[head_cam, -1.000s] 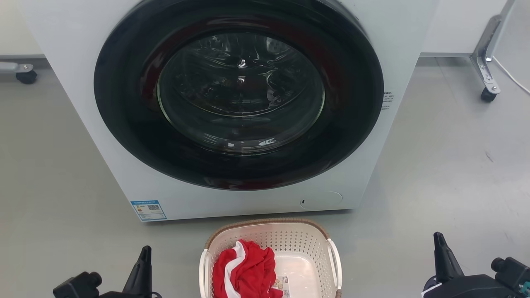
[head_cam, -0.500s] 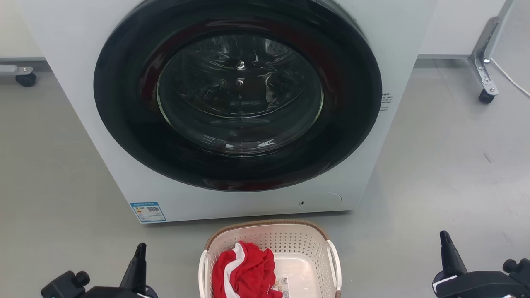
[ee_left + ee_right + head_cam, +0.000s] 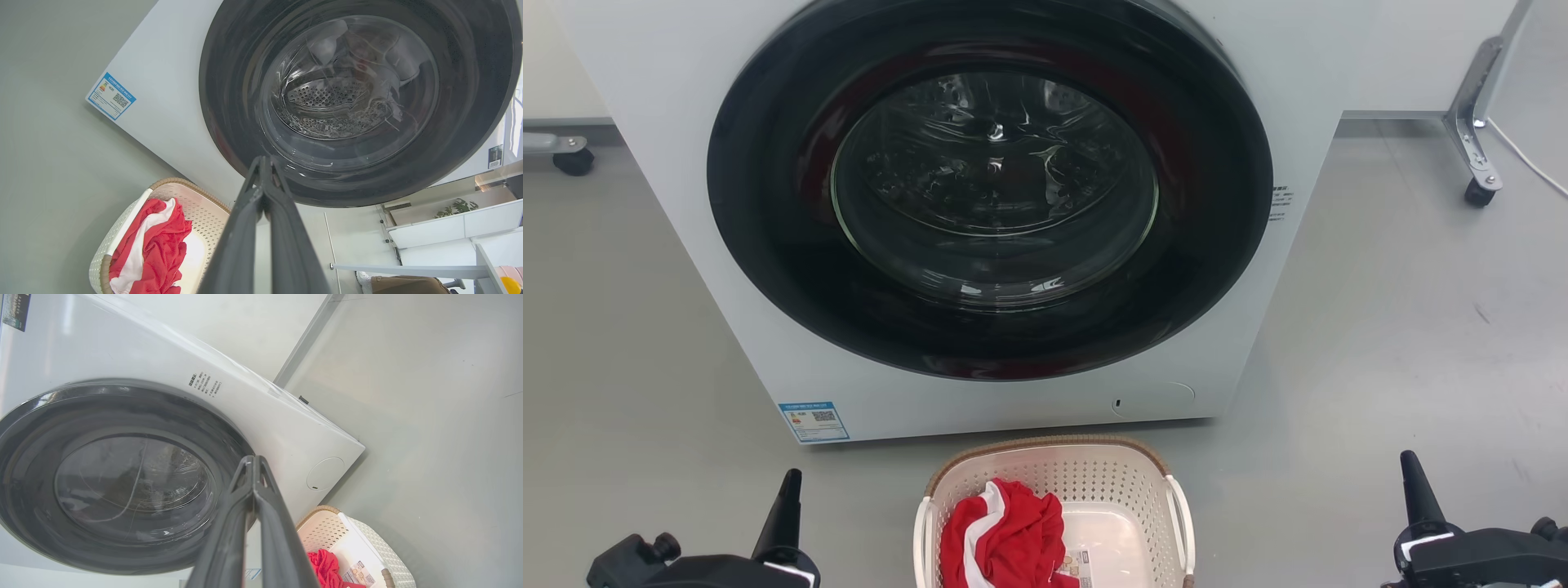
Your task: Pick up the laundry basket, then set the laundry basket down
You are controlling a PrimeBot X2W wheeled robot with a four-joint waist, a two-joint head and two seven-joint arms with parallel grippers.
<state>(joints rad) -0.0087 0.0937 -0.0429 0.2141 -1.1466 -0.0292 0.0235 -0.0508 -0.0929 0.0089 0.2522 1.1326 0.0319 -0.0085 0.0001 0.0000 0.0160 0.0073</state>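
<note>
The laundry basket (image 3: 1123, 486), cream-white and perforated with a brown woven rim and white side handles, stands on the floor at the bottom centre of the head view, in front of the washing machine. A red and white cloth (image 3: 1005, 535) lies in its left half, with a label sticker on the bare bottom. My left gripper (image 3: 788, 490) is shut, well left of the basket. My right gripper (image 3: 1413, 482) is shut, far to its right. The left wrist view has the basket (image 3: 122, 222) at lower left beside my shut fingers (image 3: 265, 171). In the right wrist view the basket (image 3: 378, 547) lies lower right of my shut fingers (image 3: 253, 465).
A white front-loading washing machine (image 3: 686, 204) with a dark round door (image 3: 992, 184) stands just behind the basket. Grey floor spreads on both sides. A castor on a metal leg (image 3: 1478, 192) stands at the right back, another castor (image 3: 574, 159) at the left back.
Both grippers have spread outward, the left one further left and the right one further right. The camera has tilted slightly, shifting the scene a little downward.
</note>
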